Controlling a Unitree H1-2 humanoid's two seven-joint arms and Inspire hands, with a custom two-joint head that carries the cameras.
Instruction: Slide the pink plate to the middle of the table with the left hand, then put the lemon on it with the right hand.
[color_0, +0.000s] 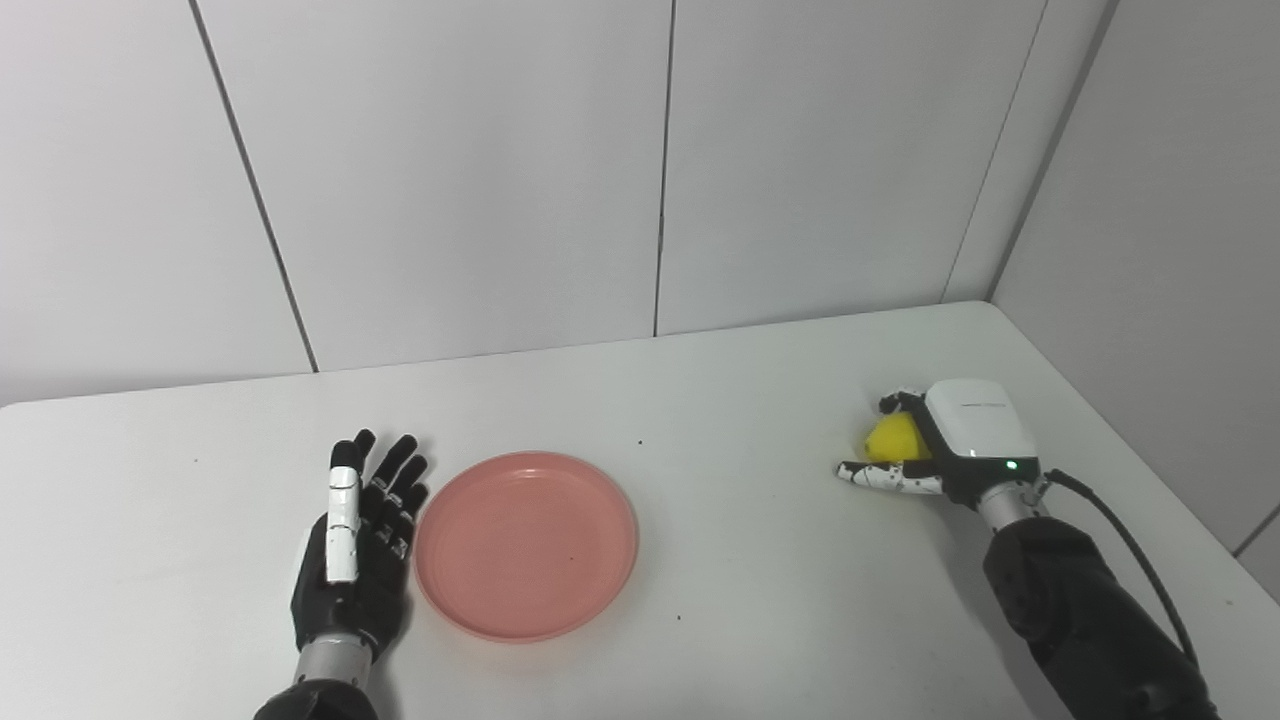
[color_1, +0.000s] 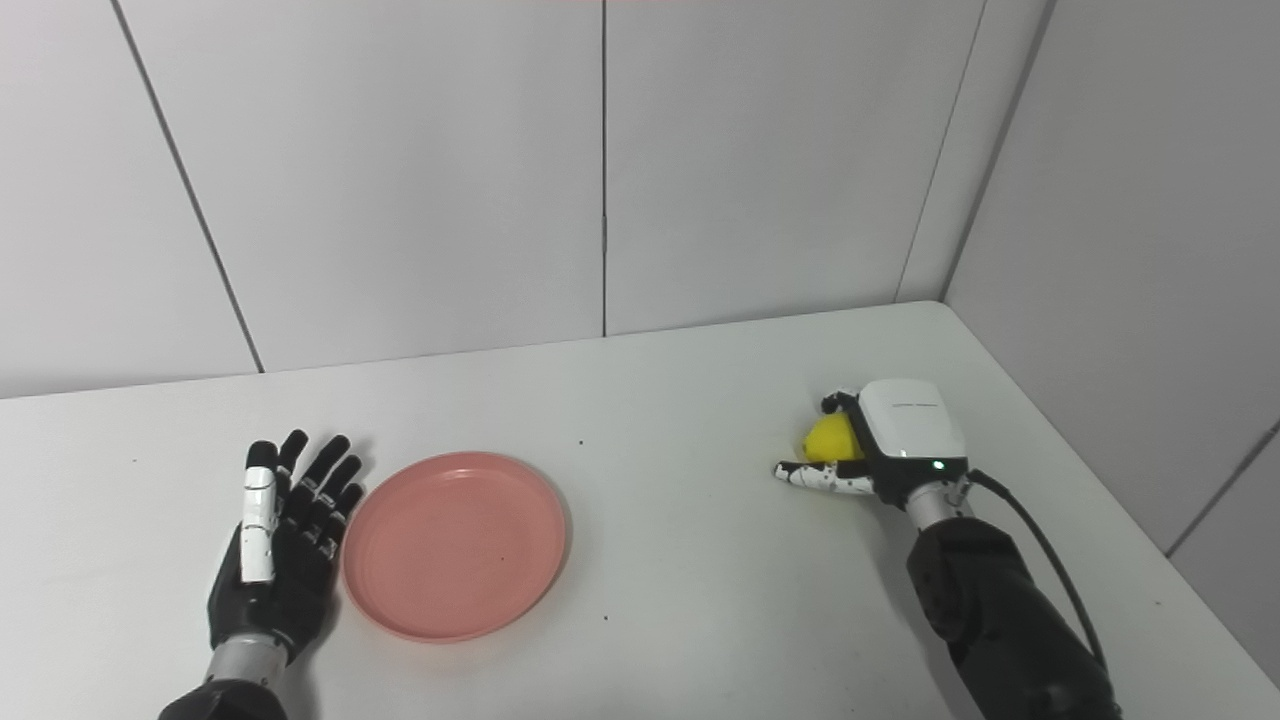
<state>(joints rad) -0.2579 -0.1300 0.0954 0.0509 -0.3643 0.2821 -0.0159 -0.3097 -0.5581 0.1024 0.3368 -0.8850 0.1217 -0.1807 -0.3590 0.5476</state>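
The pink plate (color_0: 527, 543) lies flat on the white table (color_0: 700, 420), left of the middle. My left hand (color_0: 358, 540) lies open and flat on the table just left of the plate, its fingers spread beside the plate's rim and holding nothing. The yellow lemon (color_0: 893, 438) sits at the right side of the table. My right hand (color_0: 945, 440) is around it, with fingers curled over its far side and the thumb (color_0: 880, 475) stretched along its near side. Most of the lemon shows left of the hand's white back.
The table's right edge runs close beside the right arm, with a grey wall behind it. A black cable (color_0: 1130, 545) loops from the right wrist. White wall panels stand along the table's back edge.
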